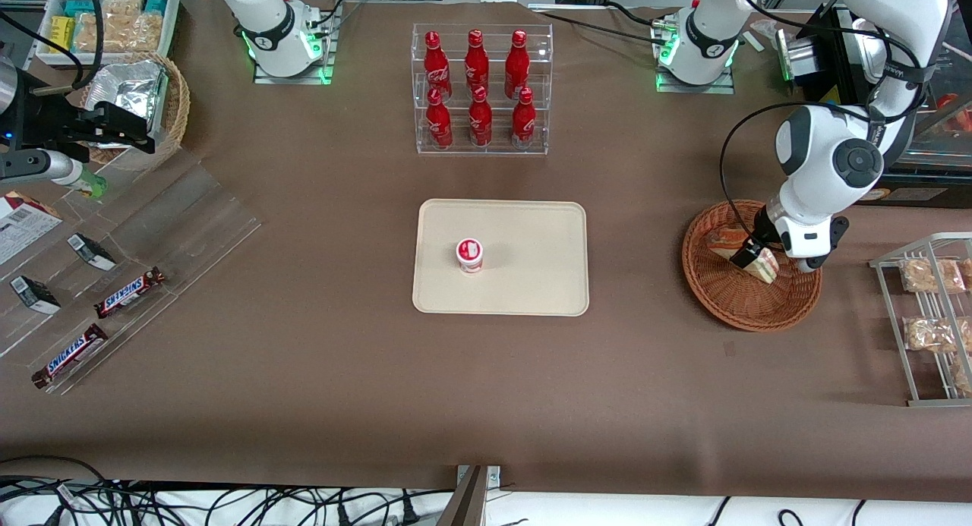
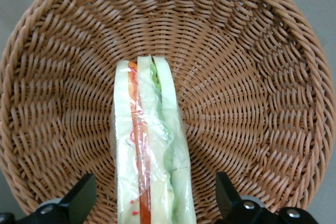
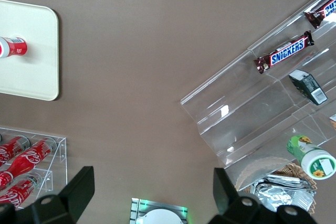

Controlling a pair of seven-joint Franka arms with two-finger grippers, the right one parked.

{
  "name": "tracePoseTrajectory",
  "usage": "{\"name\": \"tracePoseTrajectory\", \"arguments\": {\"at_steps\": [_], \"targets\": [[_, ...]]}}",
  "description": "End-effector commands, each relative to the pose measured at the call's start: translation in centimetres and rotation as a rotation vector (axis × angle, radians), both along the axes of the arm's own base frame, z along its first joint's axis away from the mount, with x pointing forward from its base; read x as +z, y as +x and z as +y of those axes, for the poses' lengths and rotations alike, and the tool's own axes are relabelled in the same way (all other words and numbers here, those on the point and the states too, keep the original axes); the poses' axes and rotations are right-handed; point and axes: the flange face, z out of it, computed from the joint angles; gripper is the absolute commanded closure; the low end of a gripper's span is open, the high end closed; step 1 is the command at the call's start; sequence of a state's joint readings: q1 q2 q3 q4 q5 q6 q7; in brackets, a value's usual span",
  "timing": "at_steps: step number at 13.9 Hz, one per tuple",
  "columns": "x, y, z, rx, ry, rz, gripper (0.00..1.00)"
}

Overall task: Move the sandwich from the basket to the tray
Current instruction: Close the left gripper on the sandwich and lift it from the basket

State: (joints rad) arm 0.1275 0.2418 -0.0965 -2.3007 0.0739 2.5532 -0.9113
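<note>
Toward the parked arm's end of the table lie two chocolate bars (image 1: 129, 292) on a clear stepped stand (image 1: 152, 230). At the middle sits the tray (image 1: 531, 230), flat on the brown table (image 1: 319, 374), with one small red-and-white cup (image 1: 470, 254) standing on it. A clear rack of red bottles (image 1: 480, 89) stands farther from the front camera than the tray. Toward the working arm's end is the basket (image 1: 729, 302) – in it the sandwich (image 2: 149, 145), still wrapped, standing on edge. The gripper (image 1: 755, 262) is above the basket, its fingers (image 2: 79, 198) released and spread wide on either side of the sandwich – apart from the wrap, not pinching it
</note>
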Motion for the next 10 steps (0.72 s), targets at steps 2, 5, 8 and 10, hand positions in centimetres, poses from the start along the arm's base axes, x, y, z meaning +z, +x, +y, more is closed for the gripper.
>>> {"name": "tracePoseTrajectory", "arguments": {"at_steps": [2,5,8,10], "targets": [[-0.8,-0.22,0.07,0.004,0.009,0.001,0.04],[-0.8,-0.22,0.07,0.018,0.008,0.001,0.81],[-0.84,-0.27,-0.07,-0.028,0.032,0.005,1.0],[-0.57,-0.3,-0.18,-0.06,0.061,0.013,1.0]]}}
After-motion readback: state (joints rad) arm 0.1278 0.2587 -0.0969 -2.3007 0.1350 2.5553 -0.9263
